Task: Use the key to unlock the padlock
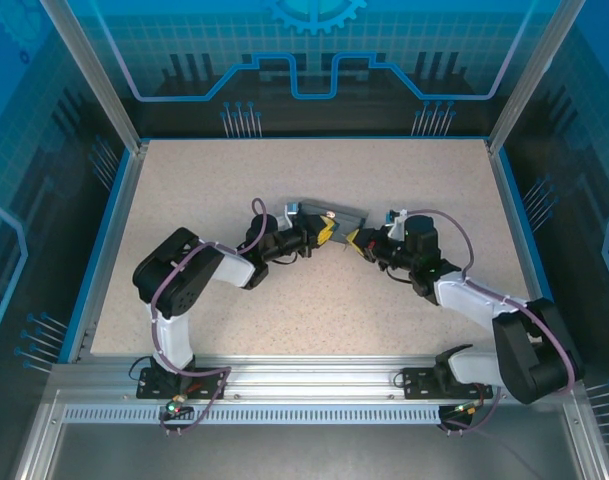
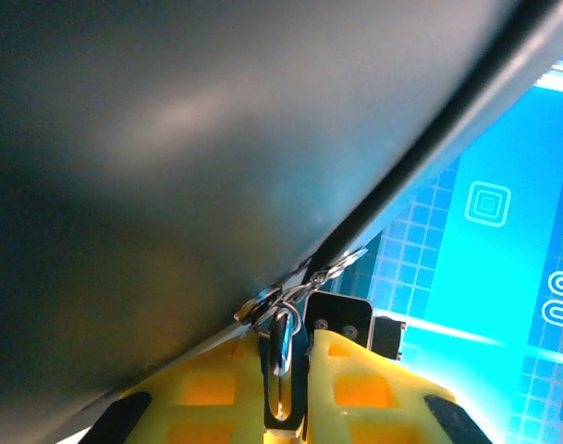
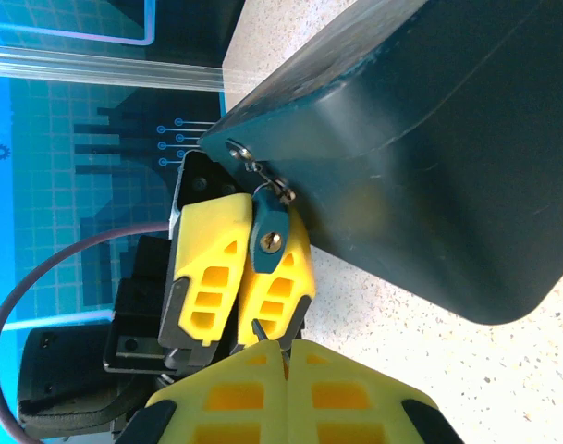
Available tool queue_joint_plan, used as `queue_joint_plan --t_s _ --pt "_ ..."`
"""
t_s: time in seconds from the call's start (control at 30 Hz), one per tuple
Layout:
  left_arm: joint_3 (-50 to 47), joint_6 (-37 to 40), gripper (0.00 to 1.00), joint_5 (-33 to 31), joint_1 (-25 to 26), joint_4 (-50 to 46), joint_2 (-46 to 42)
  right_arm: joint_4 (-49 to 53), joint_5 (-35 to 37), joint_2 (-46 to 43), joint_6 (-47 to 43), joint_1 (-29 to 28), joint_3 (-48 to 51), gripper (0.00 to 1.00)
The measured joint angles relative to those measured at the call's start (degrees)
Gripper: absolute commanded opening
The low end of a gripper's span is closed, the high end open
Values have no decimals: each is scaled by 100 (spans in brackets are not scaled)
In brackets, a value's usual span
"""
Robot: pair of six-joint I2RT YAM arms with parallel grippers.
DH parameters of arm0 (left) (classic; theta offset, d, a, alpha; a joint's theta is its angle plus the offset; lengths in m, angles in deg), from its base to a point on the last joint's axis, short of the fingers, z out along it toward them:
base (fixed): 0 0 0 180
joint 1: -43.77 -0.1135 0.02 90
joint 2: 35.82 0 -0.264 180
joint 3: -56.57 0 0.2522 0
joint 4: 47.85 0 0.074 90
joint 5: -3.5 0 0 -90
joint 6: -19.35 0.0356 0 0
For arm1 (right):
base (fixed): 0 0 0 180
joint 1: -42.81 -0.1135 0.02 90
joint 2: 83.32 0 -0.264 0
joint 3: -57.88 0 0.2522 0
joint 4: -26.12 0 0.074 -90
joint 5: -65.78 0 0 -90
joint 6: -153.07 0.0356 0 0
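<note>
– Beige speckled bench (image 1: 234, 180) with a blue rim, see-through walls printed in blue around it, aluminium posts at the far corners. Where is the open room?

– Bare surface runs wide to the far edge and out to the left and right edges. Both arms meet near the middle of the bench, at a dark grey-blue squarish box with rounded corners (image 1: 334, 212). Toward the near edge, their elbows and bases take up the space.

– And the small teal-blue padlock with the metal shackle?

– The padlock (image 3: 270, 236) hangs at a thin metal hasp (image 3: 258, 171) on the box's corner. The left gripper (image 1: 326, 232) has its yellow fingers clamped on the teal body from both sides. A brass keyhole faces the right wrist camera.

– The thin dark metal key?

– The right gripper (image 3: 286, 350) is pinched tight on the key (image 3: 260, 331). A short dark sliver sticks out, close under the padlock's lower end and apart from the keyhole.

– What is hard to read?

– Most of the key is buried between the fingers. I cannot tell whether its tip touches the padlock or the left finger beside it. From the left wrist the shackle shows between the fingers, the teal body is covered, and the box's dark side blocks most of that view. From above, padlock and key are too small to make out.
</note>
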Motion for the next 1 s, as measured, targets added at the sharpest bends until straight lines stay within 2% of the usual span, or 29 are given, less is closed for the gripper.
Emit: queue_joint_plan --t_s 0.47,1.0 --pt "0 -4 0 0 0 44 22 -387 234 439 457 -39 -111 0" --pt "0 -22 0 -2 -4 122 46 -538 363 647 564 -153 -260 0"
